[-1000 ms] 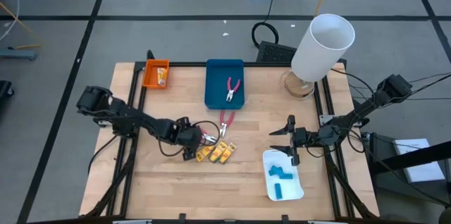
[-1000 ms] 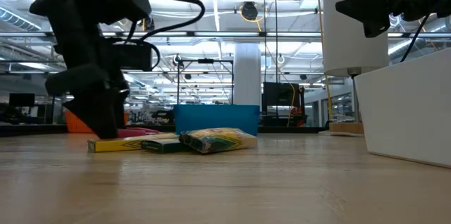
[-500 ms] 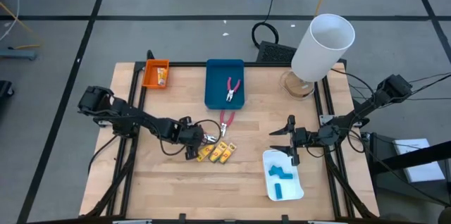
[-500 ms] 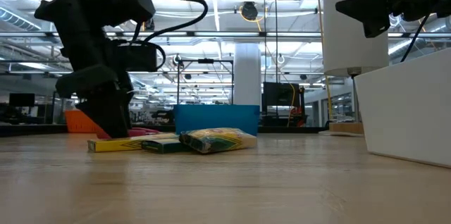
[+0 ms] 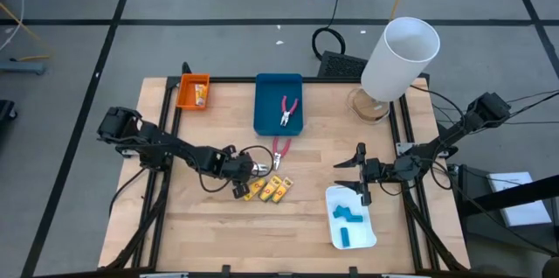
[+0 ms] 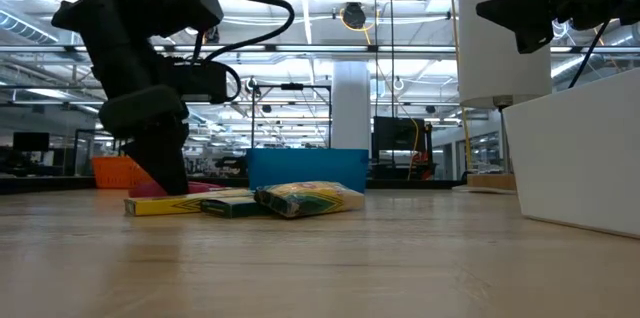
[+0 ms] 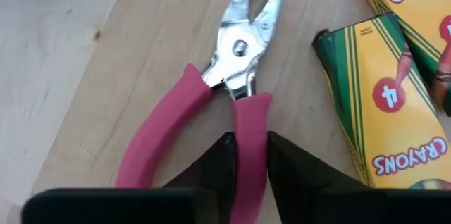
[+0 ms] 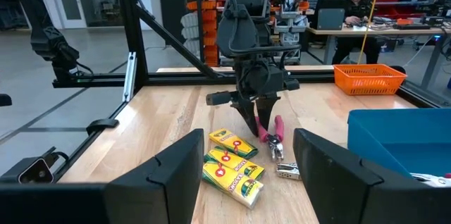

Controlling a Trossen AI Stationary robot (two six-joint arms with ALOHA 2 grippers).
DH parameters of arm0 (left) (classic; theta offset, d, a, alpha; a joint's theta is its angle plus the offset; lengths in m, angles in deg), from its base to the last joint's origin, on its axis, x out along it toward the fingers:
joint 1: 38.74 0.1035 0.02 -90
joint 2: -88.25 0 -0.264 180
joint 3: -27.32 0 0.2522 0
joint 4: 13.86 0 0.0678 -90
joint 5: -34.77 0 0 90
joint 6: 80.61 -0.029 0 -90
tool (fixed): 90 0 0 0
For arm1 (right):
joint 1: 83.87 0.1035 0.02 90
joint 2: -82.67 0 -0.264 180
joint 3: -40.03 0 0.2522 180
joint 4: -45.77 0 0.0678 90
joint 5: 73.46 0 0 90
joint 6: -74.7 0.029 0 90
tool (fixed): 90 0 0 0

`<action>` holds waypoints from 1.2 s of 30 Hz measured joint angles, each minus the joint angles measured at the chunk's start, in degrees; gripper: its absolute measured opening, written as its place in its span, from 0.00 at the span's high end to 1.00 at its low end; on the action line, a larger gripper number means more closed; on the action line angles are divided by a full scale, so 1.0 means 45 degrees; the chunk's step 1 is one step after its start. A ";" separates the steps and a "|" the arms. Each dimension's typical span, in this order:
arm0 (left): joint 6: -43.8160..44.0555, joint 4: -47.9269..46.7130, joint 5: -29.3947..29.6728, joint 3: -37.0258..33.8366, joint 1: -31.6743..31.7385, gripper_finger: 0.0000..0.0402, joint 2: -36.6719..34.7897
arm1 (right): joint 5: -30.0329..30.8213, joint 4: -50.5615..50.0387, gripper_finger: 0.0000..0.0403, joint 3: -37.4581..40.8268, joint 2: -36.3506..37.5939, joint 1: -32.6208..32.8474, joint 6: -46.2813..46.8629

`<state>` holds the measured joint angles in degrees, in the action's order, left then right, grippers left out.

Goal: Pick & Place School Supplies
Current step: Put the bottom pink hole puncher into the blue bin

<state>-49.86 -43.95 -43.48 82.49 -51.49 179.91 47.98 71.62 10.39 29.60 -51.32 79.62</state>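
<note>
Wooden table [image 5: 314, 151], centre of the high view, standing on a grey floor crossed by dark lines.

Item: left gripper [image 7: 246, 155], at centre-left of the table in the high view. Its two dark fingers [image 7: 215, 168] press either side of one pink handle of a pair of pliers [image 7: 232, 62]; jaws clamped on that handle, the pliers lying flat on the wood, metal nose pointing away from the gripper.

Item: crayon boxes [image 5: 266, 191], yellow with green, in a small cluster just below and right of the left gripper in the high view; one lies just beside the pliers in the left wrist view.

Item: blue tray [image 5: 266, 94], upper centre, containing a second pair of pink-handled pliers [image 5: 286, 112].

Item: orange tray [image 5: 186, 92], upper left corner of the table, one small yellow piece inside.

Item: white tray [image 5: 367, 221], lower right, holding light-blue blocks [image 5: 348, 217].

Item: right gripper [image 5: 358, 173], right of centre, just above the white tray; jaws apart, nothing between them.

Item: white cylinder [image 5: 397, 59], upper right edge of the table.
</note>
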 joint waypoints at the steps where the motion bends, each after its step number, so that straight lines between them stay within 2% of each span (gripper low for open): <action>1: 0.0014 0.0003 0.0027 0.0000 0.0000 0.81 0.0000 | 0.0000 0.0000 0.48 0.0000 -0.0002 0.0000 -0.0003; 6: -0.0049 0.0013 0.0136 0.0005 0.0000 0.88 -0.0044 | 0.0000 0.0000 0.48 0.0000 -0.0001 0.0000 0.0002; 10: 0.0006 0.0074 0.0864 0.0005 -0.0005 0.87 -0.0300 | 0.0000 0.0000 0.48 0.0000 -0.0002 0.0000 -0.0001; 15: -0.0389 0.0505 0.1541 0.0180 -0.0029 0.81 -0.0828 | 0.0000 0.0000 0.48 0.0000 0.0000 0.0000 0.0002; 19: -0.1129 0.0721 0.2032 0.0689 0.0008 0.84 -0.1250 | 0.0000 0.0000 0.48 0.0000 0.0002 0.0000 -0.0001; 22: -0.1150 0.0808 0.2876 0.1151 0.0213 0.87 -0.1411 | 0.0003 0.0003 0.48 0.0000 0.0000 0.0000 -0.0003; 26: -0.1493 0.1400 0.3721 0.1677 0.0744 0.84 -0.1443 | 0.0005 0.0005 0.48 0.0000 0.0002 0.0000 -0.0003; 31: -0.1824 0.3203 0.3758 0.1787 0.1810 0.78 -0.1443 | 0.0005 0.0005 0.48 0.0000 0.0002 -0.0004 0.0082; 36: -0.1419 0.4653 0.3761 0.1787 0.3077 0.79 -0.1443 | 0.0000 0.0000 0.48 0.0000 -0.0003 0.0000 0.0092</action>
<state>-56.25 -23.01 -26.56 90.53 -37.64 173.42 47.98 71.62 10.39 29.59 -51.32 80.03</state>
